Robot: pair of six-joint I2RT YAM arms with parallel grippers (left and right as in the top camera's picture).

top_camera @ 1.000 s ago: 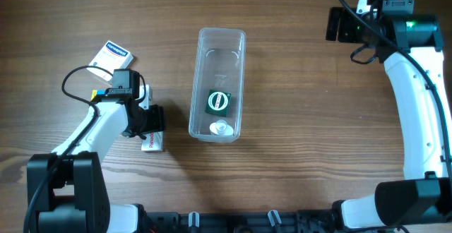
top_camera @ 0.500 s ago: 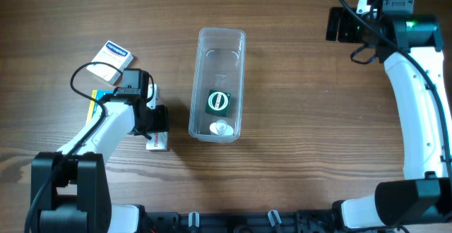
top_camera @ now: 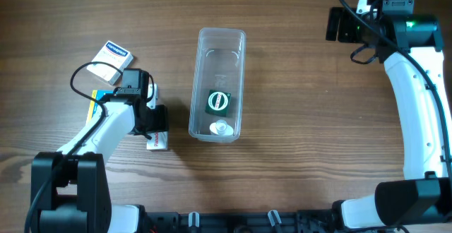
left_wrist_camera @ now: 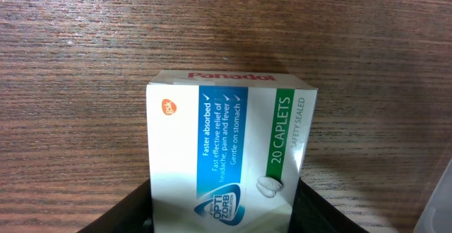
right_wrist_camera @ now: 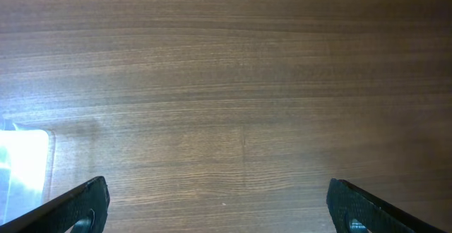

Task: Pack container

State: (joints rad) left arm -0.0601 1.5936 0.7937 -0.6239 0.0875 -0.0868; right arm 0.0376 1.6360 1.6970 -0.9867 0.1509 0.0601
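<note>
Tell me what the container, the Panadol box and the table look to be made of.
The container looks like clear, glossy plastic: the wood shows through its walls and its rim catches light. The Panadol box looks like printed card, slightly glossy, with folded edges. The table is wood or a wood-look laminate: the grain shows, but which it is cannot be told.

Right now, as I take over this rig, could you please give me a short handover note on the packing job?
Left gripper: shut on the white, blue and green Panadol cardboard box, left of the long clear plastic container.
Right gripper: open, empty, above the wooden table, far right.
Done: a dark green square item and a small clear round item lie in the container's near end.
Left to do: the Panadol box, a white-and-blue box far left, a yellow-and-blue box under the left arm.
</note>
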